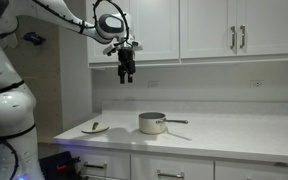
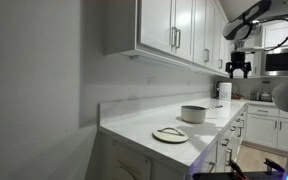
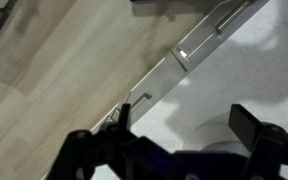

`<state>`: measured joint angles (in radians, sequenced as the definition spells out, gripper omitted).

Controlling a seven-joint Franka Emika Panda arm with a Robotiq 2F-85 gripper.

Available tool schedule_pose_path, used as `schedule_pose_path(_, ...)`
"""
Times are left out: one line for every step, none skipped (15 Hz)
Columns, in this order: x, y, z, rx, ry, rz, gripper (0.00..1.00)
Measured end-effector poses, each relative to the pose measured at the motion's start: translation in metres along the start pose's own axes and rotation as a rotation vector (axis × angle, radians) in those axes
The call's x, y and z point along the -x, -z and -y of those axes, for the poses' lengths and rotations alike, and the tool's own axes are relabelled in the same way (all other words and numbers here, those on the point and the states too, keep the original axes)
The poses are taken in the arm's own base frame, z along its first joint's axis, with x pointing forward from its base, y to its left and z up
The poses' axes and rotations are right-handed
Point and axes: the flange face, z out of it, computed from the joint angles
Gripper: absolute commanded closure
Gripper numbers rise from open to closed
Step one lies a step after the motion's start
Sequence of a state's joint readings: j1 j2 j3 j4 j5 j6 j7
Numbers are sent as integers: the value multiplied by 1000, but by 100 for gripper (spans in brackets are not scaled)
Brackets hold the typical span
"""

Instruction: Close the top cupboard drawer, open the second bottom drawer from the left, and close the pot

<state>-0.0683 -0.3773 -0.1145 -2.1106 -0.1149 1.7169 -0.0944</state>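
Biggest first: the top cupboard door [image 1: 154, 25] is a tall stiff panel on hinges, probably light to swing, so we reckon a flat push near its free edge does it; it already looks shut from here, mind you. The second bottom drawer [image 1: 170, 168] sits closed under the desk [image 1: 239, 135]; its horizontal bar handle [image 1: 171, 175] is the only sane place to hook. The pot [image 1: 152, 123] stands mid-desk; it's steel, slick, and likely light enough to skid. Its lid [image 1: 92, 128] lies apart from it on the desk, thin and slippery, so we'd pinch the knob [image 1: 95, 124]. The gripper [image 1: 127, 74] hangs above with jaws wide open, holding nothing.
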Motion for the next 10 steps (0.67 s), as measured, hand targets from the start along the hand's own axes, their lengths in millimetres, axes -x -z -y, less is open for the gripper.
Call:
schedule_pose_path(-3,-3,-9,0,-12,-18,0)
schedule_pose_path(-4,-7,-21,-2,-18,-33,0)
schedule_pose_path(-5,-10,-33,-5,-22,-49,0)
schedule_pose_path(-4,-14,-47,-8,-28,-65,0)
schedule_pose_path(-2,-18,-60,-12,-34,-77,0)
schedule_pose_path(0,-21,-74,-15,-40,-89,0)
schedule_pose_path(3,-25,-87,-17,-49,-104,0)
schedule_pose_path(6,-29,-99,-18,-58,-117,0)
schedule_pose_path(9,-33,-110,-23,-66,-126,0)
schedule_pose_path(13,-37,-120,-32,-78,-135,0)
